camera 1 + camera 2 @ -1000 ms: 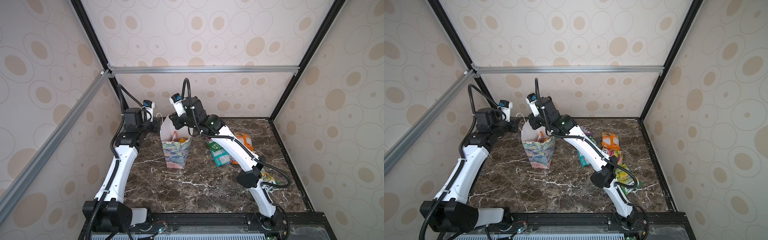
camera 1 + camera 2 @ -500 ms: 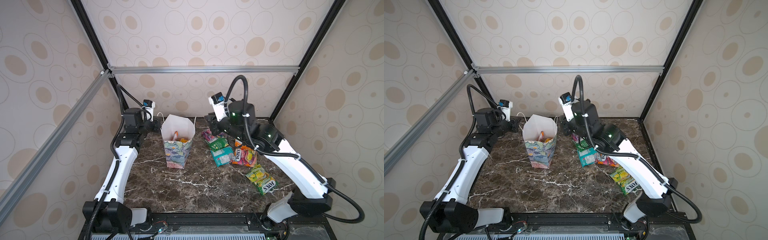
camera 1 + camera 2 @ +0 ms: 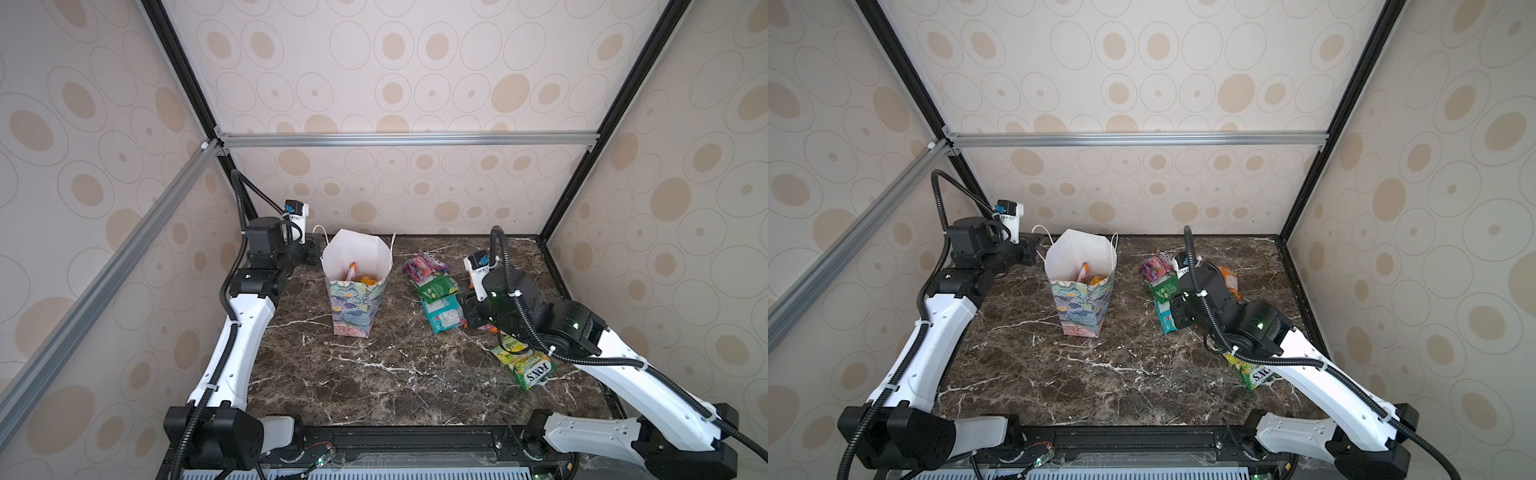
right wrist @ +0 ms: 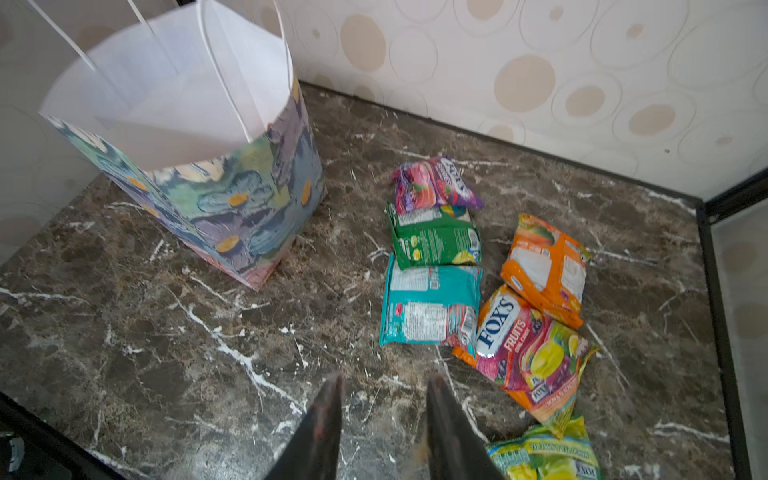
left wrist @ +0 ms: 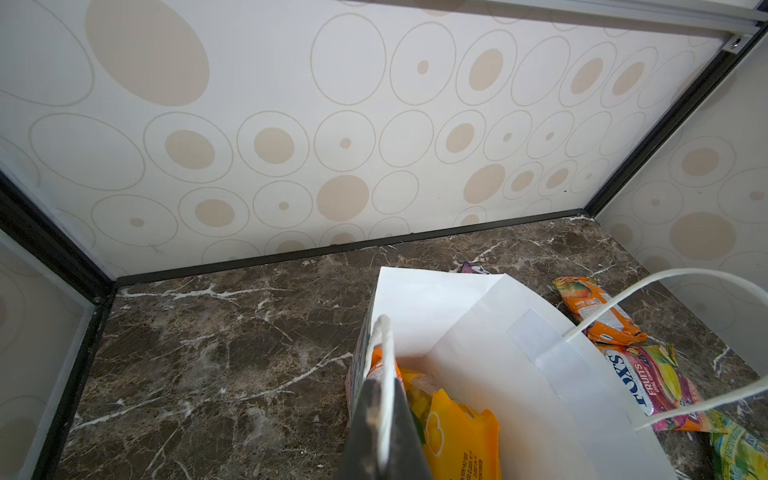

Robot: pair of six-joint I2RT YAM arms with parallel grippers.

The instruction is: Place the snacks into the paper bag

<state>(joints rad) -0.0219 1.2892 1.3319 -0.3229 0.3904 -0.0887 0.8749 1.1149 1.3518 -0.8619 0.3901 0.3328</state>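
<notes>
Your left fingers point(image 5: 365, 436) clench the cord point(image 5: 384, 353) of the upright bag point(image 3: 353, 307), mouth up. Teal packet point(image 3: 442, 318) lies at its 3 o'clock, long axis 12–6; right fingers point(image 4: 320, 428) parted, empty.

The pink-orange packet point(image 4: 528, 353) reads "FOX'S FRUITS".

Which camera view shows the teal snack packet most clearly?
The right wrist view: the teal packet lies whole and unobstructed. In both top views it is small and partly behind the right arm. The left wrist view does not show it.
</notes>
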